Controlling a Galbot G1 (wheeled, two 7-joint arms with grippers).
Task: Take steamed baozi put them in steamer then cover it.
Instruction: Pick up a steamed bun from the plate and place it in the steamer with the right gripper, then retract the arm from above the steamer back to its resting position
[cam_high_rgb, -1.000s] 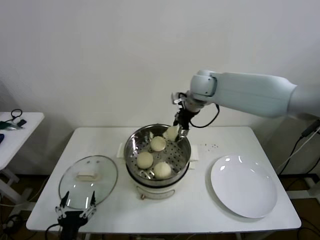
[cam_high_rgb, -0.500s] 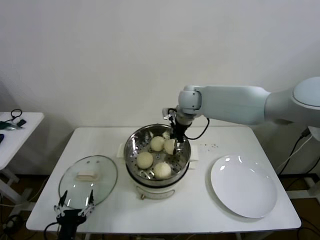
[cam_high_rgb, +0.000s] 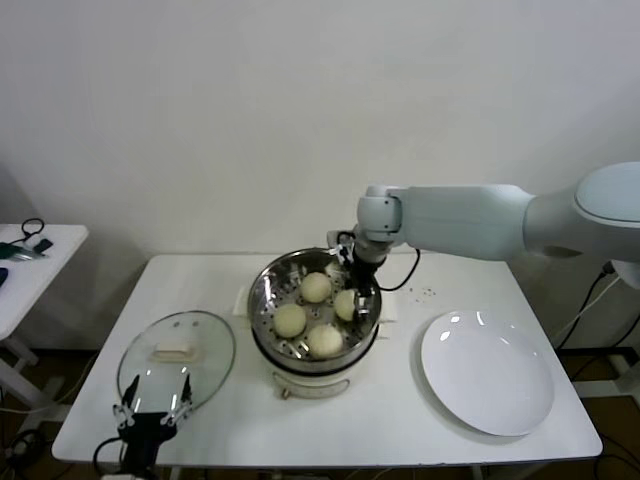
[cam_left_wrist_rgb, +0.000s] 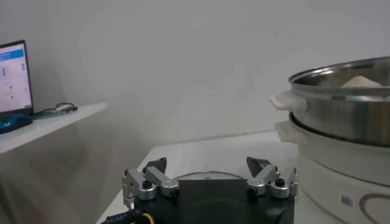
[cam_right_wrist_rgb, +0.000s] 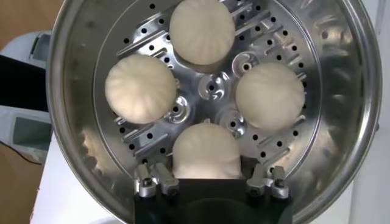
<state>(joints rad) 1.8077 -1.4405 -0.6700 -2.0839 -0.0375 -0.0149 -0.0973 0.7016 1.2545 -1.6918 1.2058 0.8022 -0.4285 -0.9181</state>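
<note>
Now four baozi (cam_right_wrist_rgb: 202, 30) are seated in the steamer (cam_high_rgb: 262, 300).
Right end effector (cam_right_wrist_rgb: 209, 179) is spread around the right bun; left end effector (cam_left_wrist_rgb: 209, 181), released, is parked near the tabletop (cam_high_rgb: 400, 400) edge.

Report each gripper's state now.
Left gripper: open, empty, beside the glass lid.
Right gripper: open around a baozi in the steamer.

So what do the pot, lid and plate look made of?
Pot: polished metal, likely stainless steel, mirror-like walls and punched holes. Lid: clear glass, table visible through it, cream handle probably plastic. Plate: glossy white, ceramic or plastic.
</note>
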